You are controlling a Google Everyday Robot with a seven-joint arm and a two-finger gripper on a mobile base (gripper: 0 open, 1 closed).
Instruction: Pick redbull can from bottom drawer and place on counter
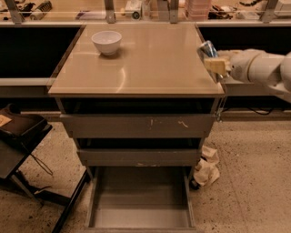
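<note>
The two-finger gripper (212, 61) is at the right edge of the large glossy beige rectangular counter (150, 63), a little behind its front right corner. It is at the end of a thick white arm (259, 68) that enters from the right side. Its beige fingers (216, 66) are closed around the small slim silver and dark blue metal redbull can (207, 48). The can is tilted, with its shiny top rim leaning to the left and toward the back. It is above the right border of the counter. I cannot tell if its bottom touches the surface, because the fingers hide this part.

On the back left part of the counter stands a round white ceramic bowl (107, 42), upright and well apart from the can.

Under the counter there are two narrower grey metal drawers with scuffed fronts (136, 126), one above the other, and both are pulled out a little. Below them the wide grey metal bottom drawer (141, 205) is pulled out the most, and its flat grey floor is bare.

On the speckled floor, just beside the right side of the cabinet, lies a crumpled pale piece of paper or cloth (207, 168). At the left stands a black metal frame (18, 132). Behind the counter runs a long cluttered shelf with metal posts (109, 9).
</note>
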